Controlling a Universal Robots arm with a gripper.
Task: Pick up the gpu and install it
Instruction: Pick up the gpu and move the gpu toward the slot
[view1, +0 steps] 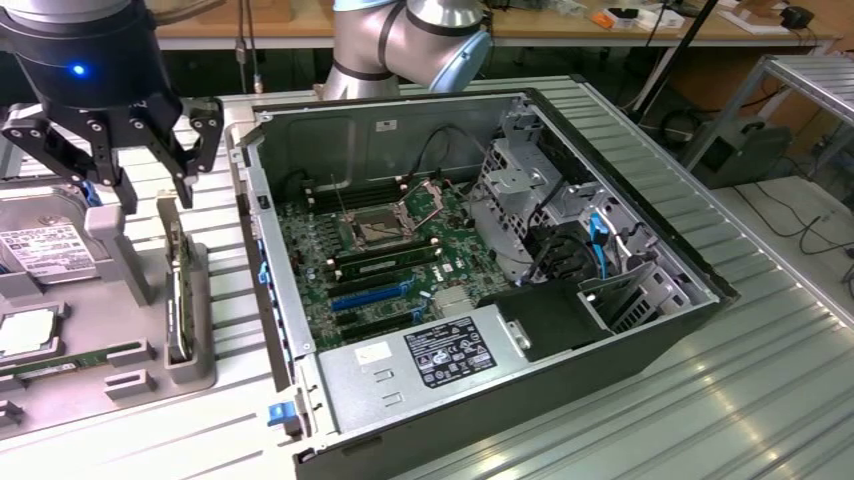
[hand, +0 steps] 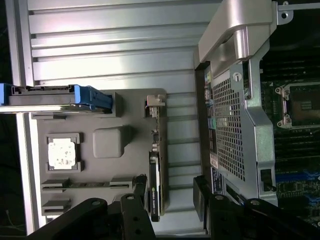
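1. We see the black robot hand (view1: 150, 192) w/ fingers spread wide, pinching nothing. It hangs above the grey moulded parts tray (view1: 80, 410) at the exterior view's left.
2. The gpu (view1: 176, 300), a thin flat black expansion card w/ a silvery bracket end, stands on edge in a tray slot. It sits just below the hand, untouched.
3. In the wrist view the card's near end looks closer to one black finger (hand: 132, 215) than to the other, so it seems off the mid-line.
4. Step in hand, as we judge it, is the approach to the grasp. To do it well we'd centre the card's top edge btwn the fingers, pads square to its flat faces. We'd then come down straight so no fingertip clips the slot wall.
5. We'd grip near the card's middle, away from the bracket. A thin card on edge prob. tips if caught off-centre.
6. Neighbours: a silver hard drive w/ white label (view1: 34, 245) sits in the tray at the exterior view's left of the hand. The open black computer case (view1: 334, 140) lies just beside the tray on the other side.
7. The green motherboard (view1: 387, 250) lies exposed inside the case.
8. Surface: a ribbed silvery metal bench (view1: 747, 380) carries tray & case, w/ some glare on the ribs.
9. Room: a lab, w/ wooden-topped tables & cables behind.
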